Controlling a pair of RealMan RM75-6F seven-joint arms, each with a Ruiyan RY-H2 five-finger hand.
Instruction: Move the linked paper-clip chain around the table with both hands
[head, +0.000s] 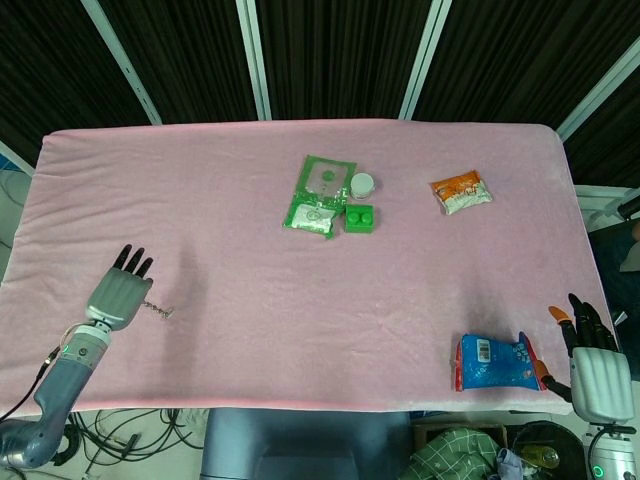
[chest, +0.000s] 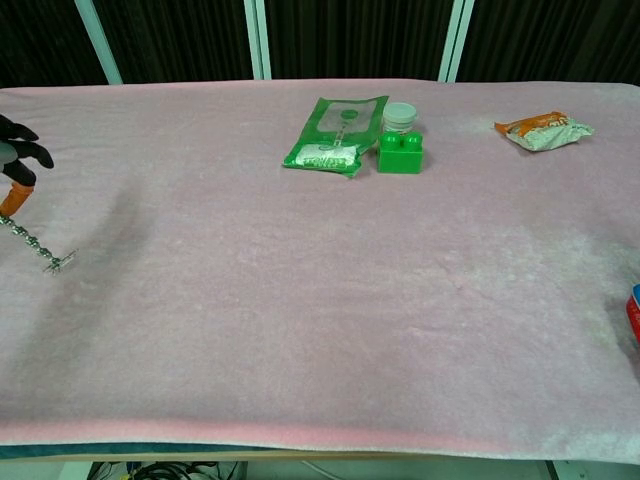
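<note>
Head view: the left hand (head: 118, 296) hovers low over the pink table (head: 250, 200) near its left edge, back upward, dark fingertips pointing away; the paper-clip chain (head: 158, 309) trails out from under it to the right, so the hand appears to grip one end, though the grip itself is hidden; the right hand (head: 596, 362) hangs off the table's front right corner, fingers extended and apart, holding nothing; just beside it lies a blue packet (head: 497, 363); near the middle sit a green pouch (head: 319, 196), a green block (head: 360, 217) and a small white jar (head: 362, 184), close together; an orange snack packet (head: 461, 192) lies well apart to the right.

Chest view: only the left hand's fingertips (chest: 22, 160) show at the left edge; the chain (chest: 40, 248) runs down from them, its free end dangling above the cloth; the right hand is out of frame.
</note>
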